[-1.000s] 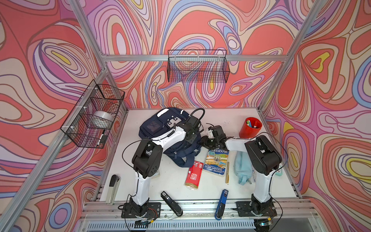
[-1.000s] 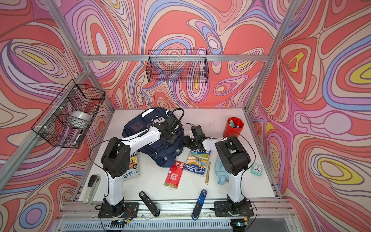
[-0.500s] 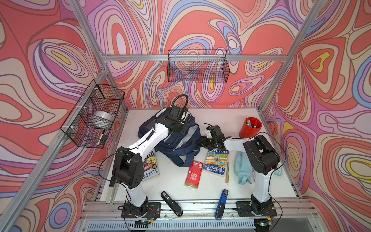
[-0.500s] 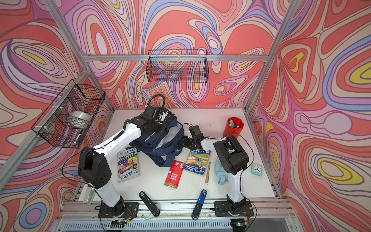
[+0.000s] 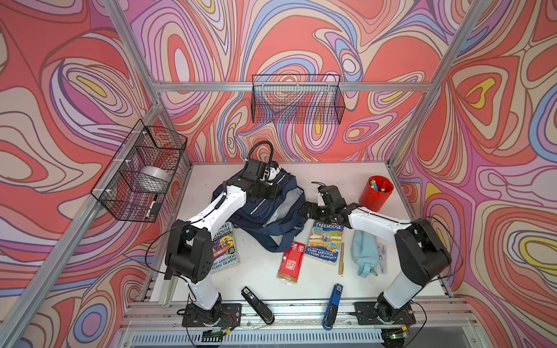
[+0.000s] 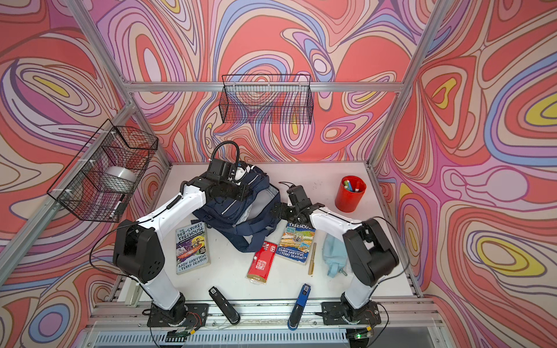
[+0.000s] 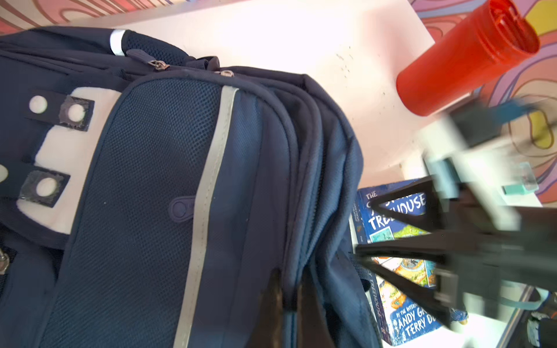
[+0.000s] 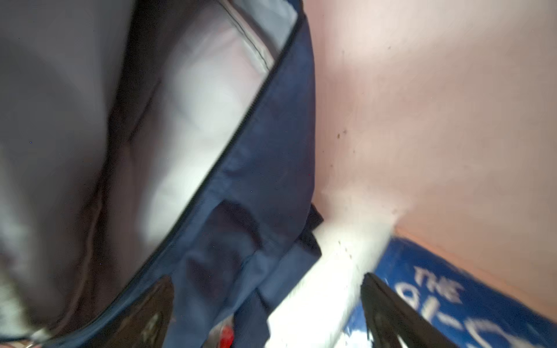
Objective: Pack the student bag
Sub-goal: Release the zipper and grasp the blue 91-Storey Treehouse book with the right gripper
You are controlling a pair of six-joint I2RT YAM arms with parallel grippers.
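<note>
**Navy bag pinched by one hand, its open mouth before the other**

The student bag (image 5: 262, 214) lies on the white surface (image 5: 337, 173), under the left hand and right at the right hand's fingertips. The left hand (image 7: 291, 290) is clenched on a ridge of the bag's navy fabric, its fingers (image 7: 272, 304) pressing the cloth from both sides. The right hand (image 5: 305, 211) is released, jaws wide apart, at the bag's open edge where pale grey lining shows. The navy rim passes between them unsqueezed. A blue Treehouse book (image 5: 325, 242) lies just beside that hand. A red cup (image 5: 375, 197) stands behind its arm, apart.
</note>
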